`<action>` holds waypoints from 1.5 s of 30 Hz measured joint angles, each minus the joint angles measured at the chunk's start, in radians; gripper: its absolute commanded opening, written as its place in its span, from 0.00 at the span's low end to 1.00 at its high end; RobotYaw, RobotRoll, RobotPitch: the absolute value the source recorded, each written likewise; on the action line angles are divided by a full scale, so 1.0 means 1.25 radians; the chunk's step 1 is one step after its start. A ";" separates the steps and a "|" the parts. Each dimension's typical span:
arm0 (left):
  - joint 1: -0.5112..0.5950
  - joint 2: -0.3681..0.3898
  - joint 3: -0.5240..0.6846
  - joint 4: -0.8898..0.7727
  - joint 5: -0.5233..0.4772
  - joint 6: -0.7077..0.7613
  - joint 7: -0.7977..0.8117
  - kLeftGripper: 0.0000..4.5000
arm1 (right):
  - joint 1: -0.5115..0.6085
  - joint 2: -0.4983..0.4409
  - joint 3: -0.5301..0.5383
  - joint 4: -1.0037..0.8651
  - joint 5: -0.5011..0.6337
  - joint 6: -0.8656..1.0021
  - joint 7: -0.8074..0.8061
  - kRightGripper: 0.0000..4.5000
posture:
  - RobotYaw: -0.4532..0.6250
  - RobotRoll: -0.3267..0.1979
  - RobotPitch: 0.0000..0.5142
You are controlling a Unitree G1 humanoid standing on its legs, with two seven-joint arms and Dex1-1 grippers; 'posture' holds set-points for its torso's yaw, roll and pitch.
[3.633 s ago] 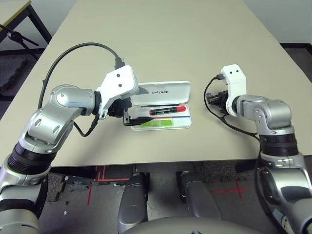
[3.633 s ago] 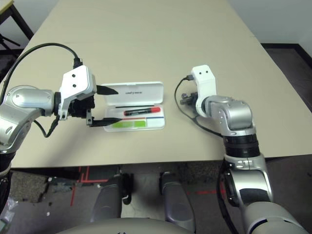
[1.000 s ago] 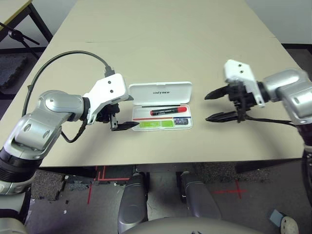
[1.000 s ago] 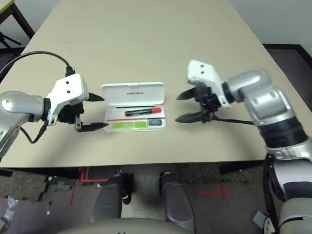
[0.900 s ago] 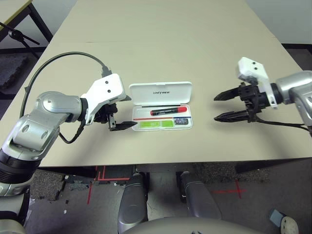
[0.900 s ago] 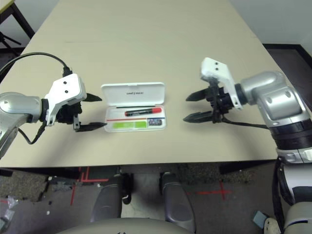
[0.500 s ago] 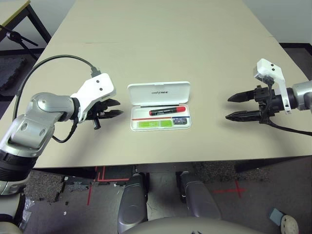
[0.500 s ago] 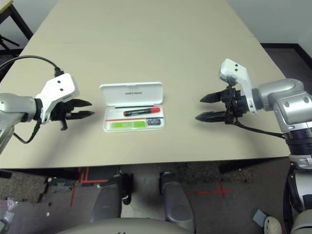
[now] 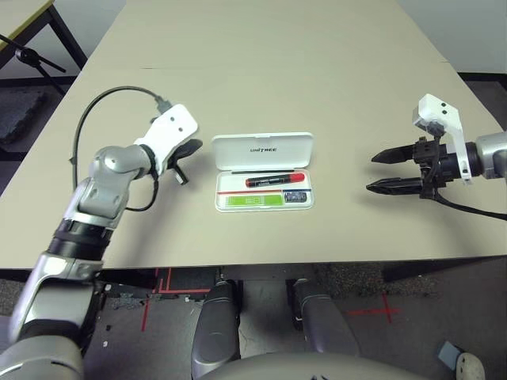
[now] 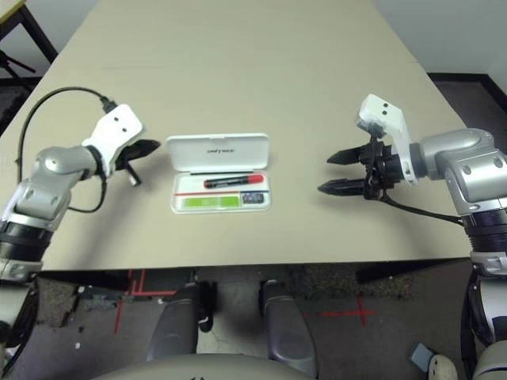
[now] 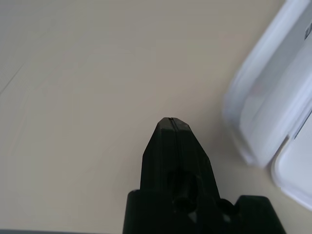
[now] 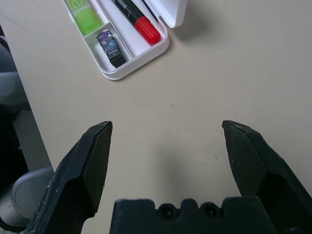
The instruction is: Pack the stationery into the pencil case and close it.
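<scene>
White pencil case (image 9: 264, 171) lying open at centre of the frame on a beige table (image 9: 277, 63), lid (image 9: 262, 150) tipped back toward the far side, small dark lettering on it. In the tray: red-and-black marker (image 9: 275, 181) lengthwise along the upper compartment, light green stick (image 9: 249, 201) in the lower left compartment, tiny dark block (image 9: 295, 196) in the lower right compartment. Thin red and blue stripe running between the marker and the lower row.

Left gripper (image 9: 188, 148) just left of the lid's upper left corner, near it but apart, black fingers pressed fully together with nothing between them, pointing toward the case. In the left wrist view, closed fingertips (image 11: 171, 127) over bare tabletop, rounded white corner of the case at the right edge of that picture.

Right gripper (image 9: 380, 171) at the right of the frame, well apart from the case, fingers spread wide and empty, tips aimed left toward the case. In the right wrist view, both fingers (image 12: 95, 146) splayed over bare table, end of the tray with the block and the marker's red cap at upper left.

Black cable (image 9: 103, 103) looping up from the left wrist.
</scene>
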 measured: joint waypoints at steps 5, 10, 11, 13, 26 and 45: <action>0.000 -0.024 0.002 0.006 -0.018 0.000 -0.016 0.00 | 0.003 0.002 0.000 -0.006 0.001 0.000 -0.005 1.00 | 0.36 0.62 0.33; 0.007 -0.024 0.015 -0.008 -0.043 -0.004 -0.056 0.00 | 0.004 0.007 0.001 -0.007 0.000 -0.001 -0.012 1.00 | 0.36 0.62 0.33; 0.013 -0.023 0.017 -0.018 -0.049 -0.005 -0.065 0.00 | 0.004 0.009 0.001 -0.007 0.000 -0.002 -0.015 1.00 | 0.36 0.62 0.33; 0.026 -0.022 0.018 -0.041 -0.066 -0.011 -0.093 0.00 | 0.005 0.011 0.002 -0.007 0.000 -0.004 -0.018 1.00 | 0.36 0.62 0.33; 0.117 -0.003 -0.025 -0.216 -0.104 -0.007 -0.202 0.00 | 0.005 0.022 0.010 -0.004 -0.011 -0.032 -0.020 1.00 | 0.37 0.62 0.32; 0.152 -0.090 -0.038 -0.181 -0.068 -0.062 -0.133 0.19 | 0.001 0.069 0.019 0.018 -0.035 -0.070 -0.054 1.00 | 0.37 0.62 0.31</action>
